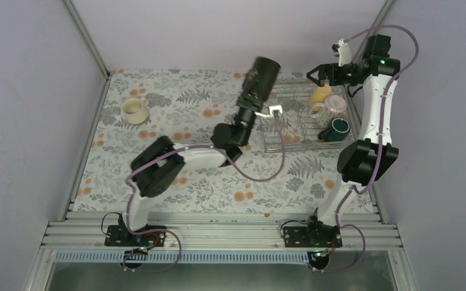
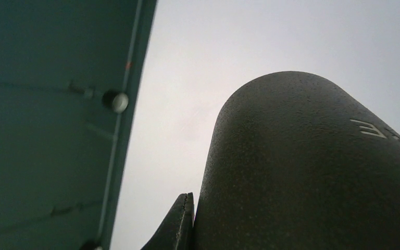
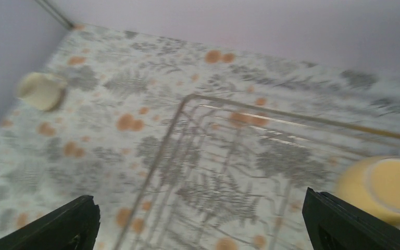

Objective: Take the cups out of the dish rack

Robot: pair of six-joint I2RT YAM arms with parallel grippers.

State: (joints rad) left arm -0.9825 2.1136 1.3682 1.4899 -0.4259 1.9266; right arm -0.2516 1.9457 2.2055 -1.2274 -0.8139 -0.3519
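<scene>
Top view: left gripper (image 1: 253, 91) high above table (image 1: 176, 182), clamped on black mug (image 1: 267, 70), which is blurred at its tip. Right gripper (image 1: 314, 75) above far end of dish rack (image 1: 291, 130). Orange-yellow mug (image 1: 320, 95) just beside it; pale beige mug (image 1: 335, 108) and dark green mug (image 1: 338, 127) nearer arm base. Cream-white mug (image 1: 135, 110) well left of both hands.

Left wrist: mug wall and one finger (image 2: 179, 224) pressed against it; table unseen.

Right wrist: fingers (image 3: 78, 224) spread wide, holding nothing. Rack wires beneath; orange-yellow mug by right finger.

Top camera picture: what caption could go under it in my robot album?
Left gripper holds a black ceramic mug high beside the silver wire dish rack holding three more mugs.
</scene>
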